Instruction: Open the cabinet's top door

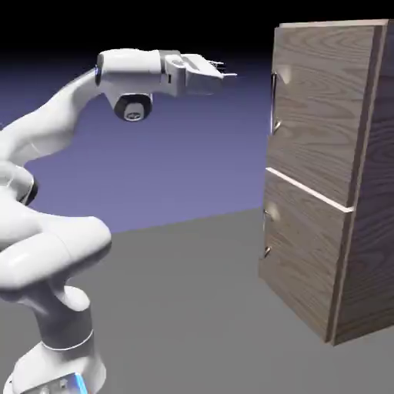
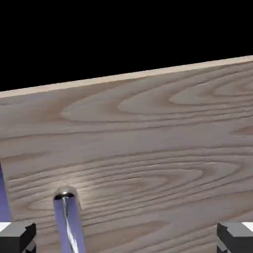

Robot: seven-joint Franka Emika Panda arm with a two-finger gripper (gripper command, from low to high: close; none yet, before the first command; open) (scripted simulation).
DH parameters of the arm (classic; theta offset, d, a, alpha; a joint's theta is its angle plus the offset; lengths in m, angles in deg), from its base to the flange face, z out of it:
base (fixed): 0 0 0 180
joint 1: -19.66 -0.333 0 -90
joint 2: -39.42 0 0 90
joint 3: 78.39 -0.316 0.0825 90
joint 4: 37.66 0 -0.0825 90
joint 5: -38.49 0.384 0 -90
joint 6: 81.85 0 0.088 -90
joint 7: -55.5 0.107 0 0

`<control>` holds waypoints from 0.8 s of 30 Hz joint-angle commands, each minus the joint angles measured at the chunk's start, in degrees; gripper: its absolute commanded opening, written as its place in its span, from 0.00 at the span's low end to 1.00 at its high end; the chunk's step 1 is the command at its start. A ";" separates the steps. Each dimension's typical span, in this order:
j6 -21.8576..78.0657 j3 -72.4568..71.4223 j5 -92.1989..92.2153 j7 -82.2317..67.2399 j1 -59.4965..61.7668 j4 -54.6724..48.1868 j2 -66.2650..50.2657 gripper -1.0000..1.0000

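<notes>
jaws (image 2: 126, 238) wide | exterior view: short of top door (image 1: 323, 108) | hand view: handle (image 2: 67, 217) near left fingertip (image 2: 17, 236)

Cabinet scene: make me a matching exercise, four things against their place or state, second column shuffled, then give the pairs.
Things:
1. gripper
2. top door
3. handle
4. lower door

Place or state:
A. slim metal bar at the top door's edge nearest the arm
B. in the air, fingers spread, short of the cabinet
C. shut, larger upper wood panel
D. shut, beneath the pale seam between the panels

Pairs: 1-B, 2-C, 3-A, 4-D
</notes>
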 commanded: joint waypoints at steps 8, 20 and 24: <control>5.45 -9.45 19.94 -6.30 12.50 -4.23 10.67 0.50; 12.61 -10.69 31.84 -13.95 19.17 -6.55 11.31 0.00; 22.45 -8.00 35.65 -21.61 15.11 1.47 10.38 0.00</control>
